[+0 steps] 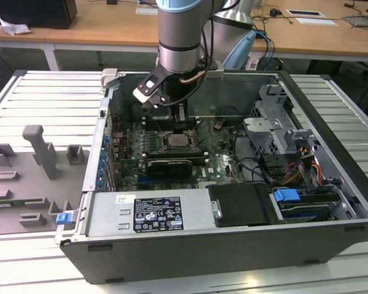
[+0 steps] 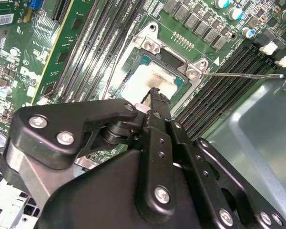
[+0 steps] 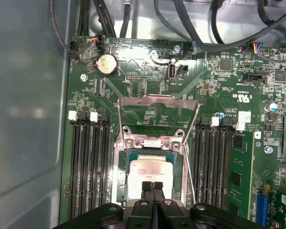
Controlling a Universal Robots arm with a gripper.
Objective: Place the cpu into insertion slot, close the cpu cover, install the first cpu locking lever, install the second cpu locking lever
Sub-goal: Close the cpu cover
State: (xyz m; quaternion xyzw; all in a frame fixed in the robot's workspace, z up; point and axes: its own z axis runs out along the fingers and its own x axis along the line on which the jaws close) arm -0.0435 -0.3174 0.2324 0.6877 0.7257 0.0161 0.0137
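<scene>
The small flat square cpu with its pale silver-grey metal top [image 3: 152, 167] lies in the insertion slot, a square metal-rimmed socket [image 3: 120, 183] in the middle of the green motherboard [image 3: 229, 95]. In the second wrist view the same chip [image 2: 143, 78] shows a thin green edge inside the rim.

It looks light, stiff and thin. Its smooth lid would probably slip under a loose grip, and the contacts beneath are likely delicate. The safe hold would be on two opposite edges, kept level, never on the underside.

The cpu cover, a thin silvery frame plate with a square window [image 3: 152, 143], is swung open, raised back from the socket. As hinged sheet metal it should take a push best on its flat rim, away from the window.

The black two-fingered tool [image 3: 153, 186] has its fingers together with nothing seen between them. Its tips are poised over the chip's top, and whether they touch it I cannot tell.

A thin steel locking lever rod [image 2: 243, 74] sticks out sideways from the socket corner, unlatched. It looks springy and is best taken near its free end.

Long narrow black memory slots [image 3: 88, 167] flank the socket on both sides. In the exterior view the tool [image 1: 175, 119] reaches down into the open dark grey computer case [image 1: 233, 257], which rests on a slatted pale grey surface [image 1: 49, 92].
</scene>
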